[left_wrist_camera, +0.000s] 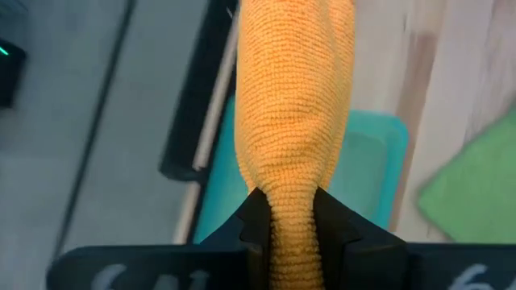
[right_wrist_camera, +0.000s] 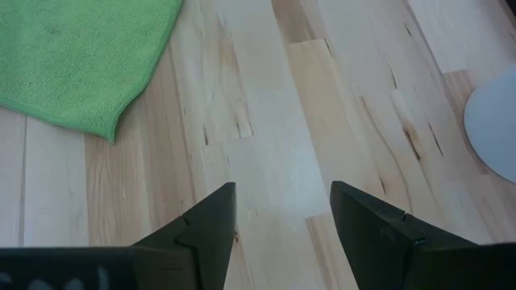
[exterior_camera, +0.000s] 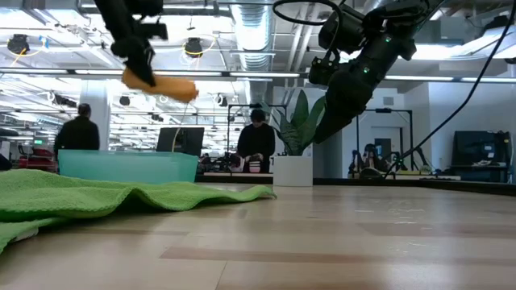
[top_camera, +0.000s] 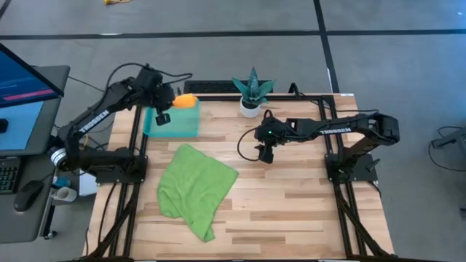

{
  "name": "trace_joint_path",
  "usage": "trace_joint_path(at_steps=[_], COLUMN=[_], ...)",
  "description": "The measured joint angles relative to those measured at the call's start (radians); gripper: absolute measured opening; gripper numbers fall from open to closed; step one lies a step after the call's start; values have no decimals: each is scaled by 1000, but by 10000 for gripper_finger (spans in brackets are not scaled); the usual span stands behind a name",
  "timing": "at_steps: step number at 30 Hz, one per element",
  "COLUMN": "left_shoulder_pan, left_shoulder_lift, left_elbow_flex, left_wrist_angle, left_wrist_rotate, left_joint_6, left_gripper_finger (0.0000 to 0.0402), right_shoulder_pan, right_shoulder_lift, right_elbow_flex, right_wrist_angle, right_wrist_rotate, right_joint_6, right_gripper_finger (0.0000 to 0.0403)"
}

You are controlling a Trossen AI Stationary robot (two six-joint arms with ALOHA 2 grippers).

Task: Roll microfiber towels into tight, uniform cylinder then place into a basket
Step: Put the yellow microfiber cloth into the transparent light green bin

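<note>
- Worktop (top_camera: 291, 211) is carrying, from largest to smallest thing, the green towel (top_camera: 195, 187) lying flat and rumpled toward its left front, the teal basket (top_camera: 175, 125) at the back left corner, and the potted plant (top_camera: 252, 93) at the back edge.
- Left gripper (top_camera: 164, 115) is holding the orange towel (top_camera: 185, 101), rolled into a short cylinder, above the basket's back rim; its fingers (left_wrist_camera: 256, 217) are pinching one end of the roll while the rest is sticking out unsupported.
- Judging by this, the step in hand is lowering the roll into the basket. To do it well, the arm should be bringing the roll over the tray's middle, aligning it with the long side, and sinking it until it is resting on the floor before the fingers part, so the loose end is not springing open or catching the rim.
- Right gripper (top_camera: 265, 154) is waiting above bare wood just right of the green towel, near the plant, its fingers partly open and holding nothing.
</note>
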Motion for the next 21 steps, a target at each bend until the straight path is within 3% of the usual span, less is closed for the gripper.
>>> trace_joint_path(at_steps=[11, 21], left_shoulder_pan=[4, 42], left_shoulder_lift=[134, 144], left_elbow_flex=[-136, -219], left_wrist_angle=[27, 8], left_wrist_rotate=[-1, 8], left_joint_6=[0, 11], left_gripper_finger=[30, 30], right_shoulder_pan=[0, 0], right_shoulder_lift=[0, 0], right_elbow_flex=[0, 0], right_wrist_angle=[0, 0], right_wrist_rotate=[-1, -3], right_joint_6=[0, 0], right_gripper_finger=[224, 224])
